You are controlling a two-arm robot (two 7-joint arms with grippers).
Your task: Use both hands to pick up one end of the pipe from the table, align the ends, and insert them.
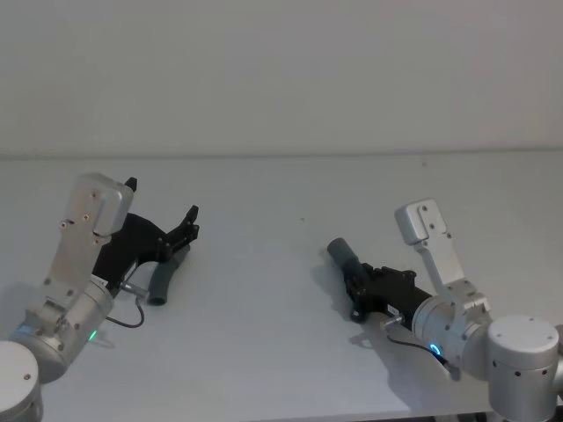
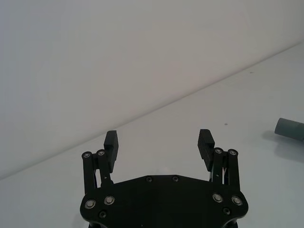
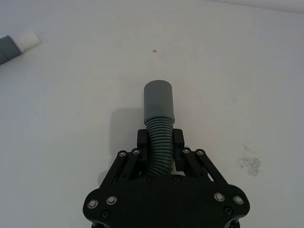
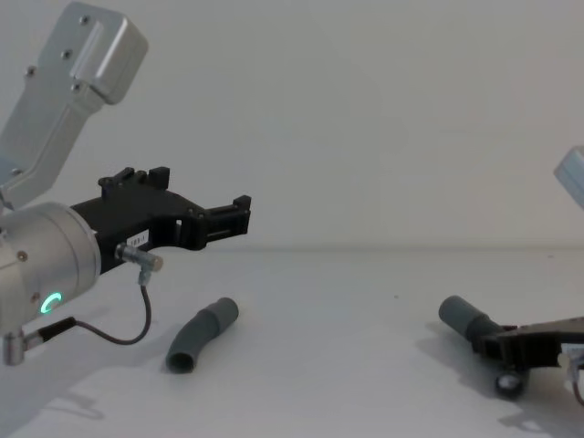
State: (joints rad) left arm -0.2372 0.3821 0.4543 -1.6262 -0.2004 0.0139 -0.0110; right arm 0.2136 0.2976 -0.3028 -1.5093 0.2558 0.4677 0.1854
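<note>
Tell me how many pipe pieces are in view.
2. One pipe piece lies on the table by the open left gripper; the other piece is held in the right gripper.

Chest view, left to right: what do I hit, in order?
green ring light → loose pipe piece → held pipe piece → right hand, shut on it. The open left hand hangs above the loose piece and overlaps it, so it is left out of the order.
</note>
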